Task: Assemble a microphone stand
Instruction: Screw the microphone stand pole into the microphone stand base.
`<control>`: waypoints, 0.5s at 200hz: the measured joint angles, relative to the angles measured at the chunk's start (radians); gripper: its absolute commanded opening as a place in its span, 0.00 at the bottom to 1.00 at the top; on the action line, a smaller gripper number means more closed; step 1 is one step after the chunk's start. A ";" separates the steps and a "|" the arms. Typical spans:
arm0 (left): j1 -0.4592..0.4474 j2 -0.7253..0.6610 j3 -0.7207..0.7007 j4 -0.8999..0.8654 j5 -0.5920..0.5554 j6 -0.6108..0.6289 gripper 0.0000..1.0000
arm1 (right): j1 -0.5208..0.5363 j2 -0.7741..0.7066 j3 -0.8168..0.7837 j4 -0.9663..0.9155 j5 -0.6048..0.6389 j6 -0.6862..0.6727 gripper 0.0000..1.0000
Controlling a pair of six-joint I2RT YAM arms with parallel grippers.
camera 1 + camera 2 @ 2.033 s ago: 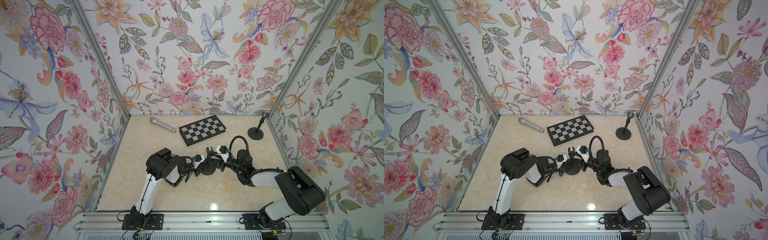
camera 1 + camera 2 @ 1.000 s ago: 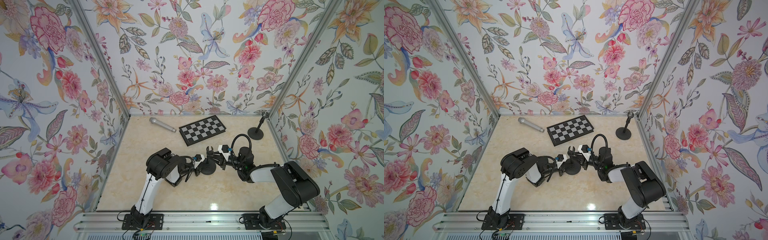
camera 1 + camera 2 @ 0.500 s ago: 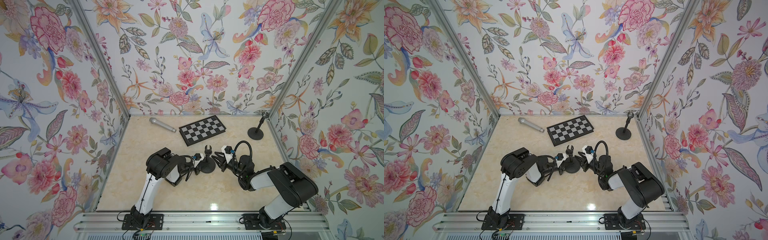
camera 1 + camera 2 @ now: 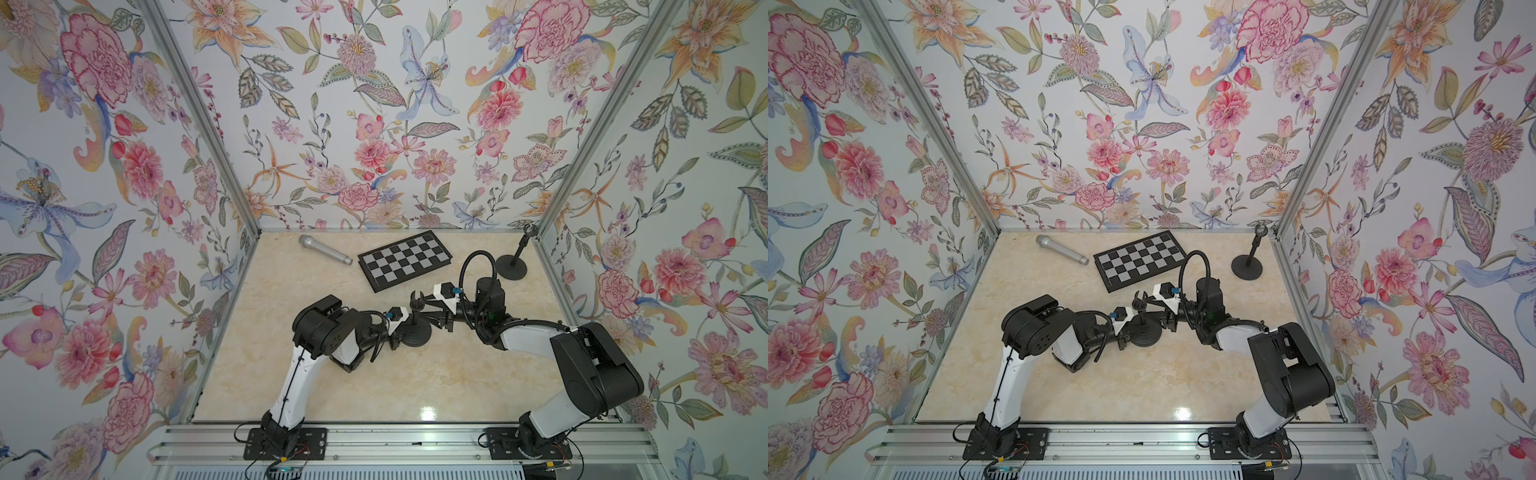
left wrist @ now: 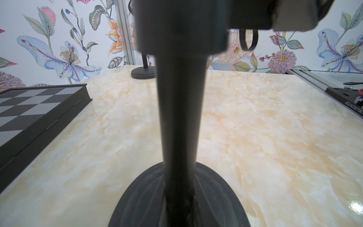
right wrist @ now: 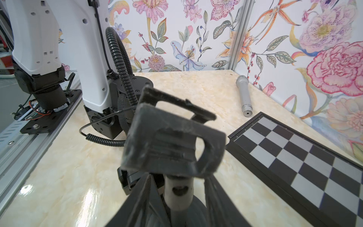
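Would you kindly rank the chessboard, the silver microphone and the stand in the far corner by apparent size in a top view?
1. The chessboard is clearly the largest.
2. The silver microphone and the corner stand cover a similar extent, so they are too close to rank.

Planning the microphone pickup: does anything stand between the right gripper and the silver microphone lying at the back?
Only the flat black-and-grey chequered board, whose near corner lies between the right gripper and the silver microphone; it is low.
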 measured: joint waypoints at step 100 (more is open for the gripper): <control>0.015 0.008 0.008 0.000 0.023 -0.024 0.20 | 0.124 0.100 -0.166 0.470 0.363 0.241 0.00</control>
